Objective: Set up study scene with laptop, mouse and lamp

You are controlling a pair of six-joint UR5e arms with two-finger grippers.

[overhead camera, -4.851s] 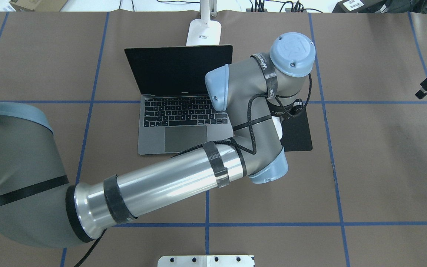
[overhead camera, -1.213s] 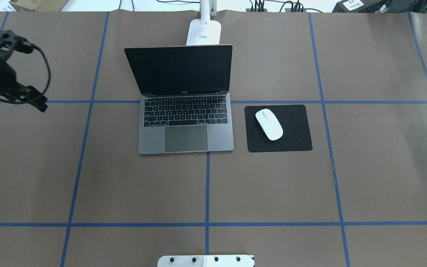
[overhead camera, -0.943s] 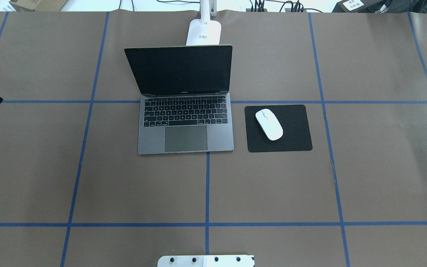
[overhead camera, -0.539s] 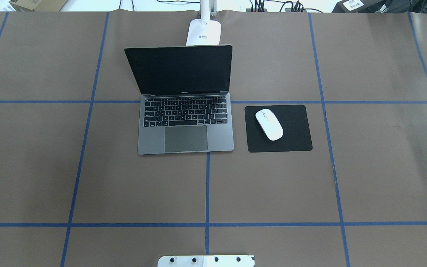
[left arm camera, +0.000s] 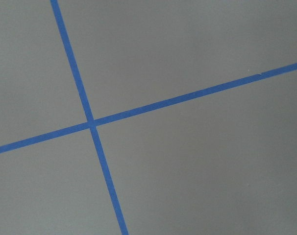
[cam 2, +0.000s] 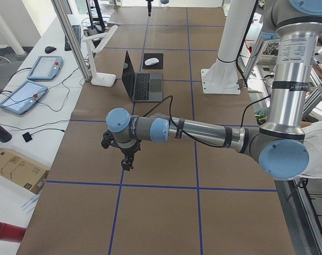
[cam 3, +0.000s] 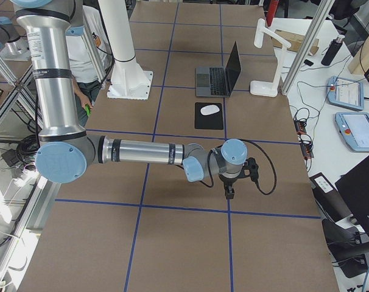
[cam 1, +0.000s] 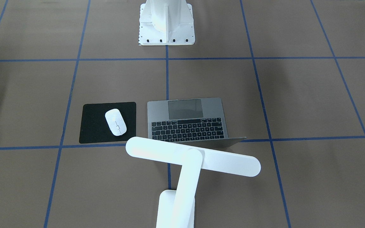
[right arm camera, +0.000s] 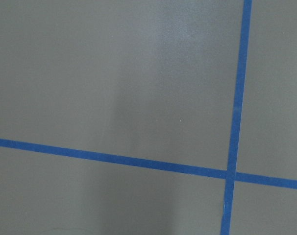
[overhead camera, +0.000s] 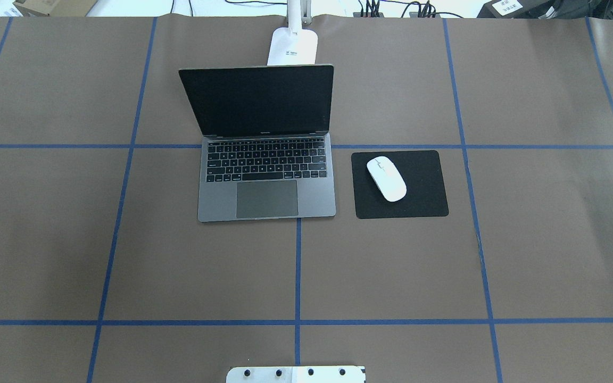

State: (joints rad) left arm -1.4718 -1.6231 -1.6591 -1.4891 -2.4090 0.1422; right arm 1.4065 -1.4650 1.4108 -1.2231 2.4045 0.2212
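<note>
The left arm, which hung over the pad a few seconds ago, has drawn clear of the overhead view. That uncovers the mouse (overhead camera: 386, 178), lying on the black pad (overhead camera: 424, 205) just beside the open laptop (overhead camera: 266, 186). The lamp (cam 1: 192, 160) stands behind the laptop, its bar head above the lid. The left fingers (cam 2: 127, 163) now hang over bare bench (overhead camera: 179, 266), well apart from everything. The right fingers (cam 3: 230, 192) hang likewise at the other end. Both are spread wide open; neither carries anything. With all three things placed and both arms parked away, the scene looks finished.
</note>
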